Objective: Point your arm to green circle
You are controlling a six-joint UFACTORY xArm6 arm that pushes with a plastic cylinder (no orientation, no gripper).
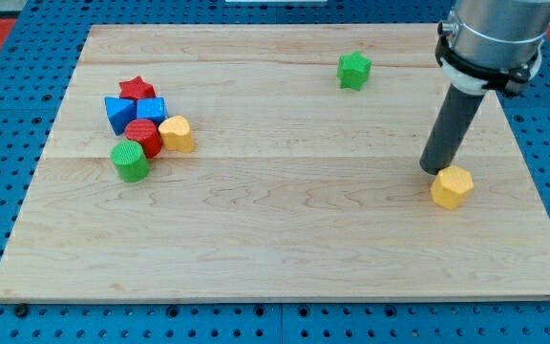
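The green circle (130, 161) is a green cylinder at the view's left, at the lower end of a cluster of blocks. My tip (432, 169) rests on the board at the view's right, far from the green circle. The tip stands just left of and above a yellow hexagon block (452, 186), close to touching it.
The cluster holds a red star (137, 89), two blue blocks (118, 113) (152, 109), a red cylinder (144, 137) and a yellow block (177, 134). A green star (354, 70) sits at the view's top, right of centre. The wooden board (275, 248) lies on a blue pegboard.
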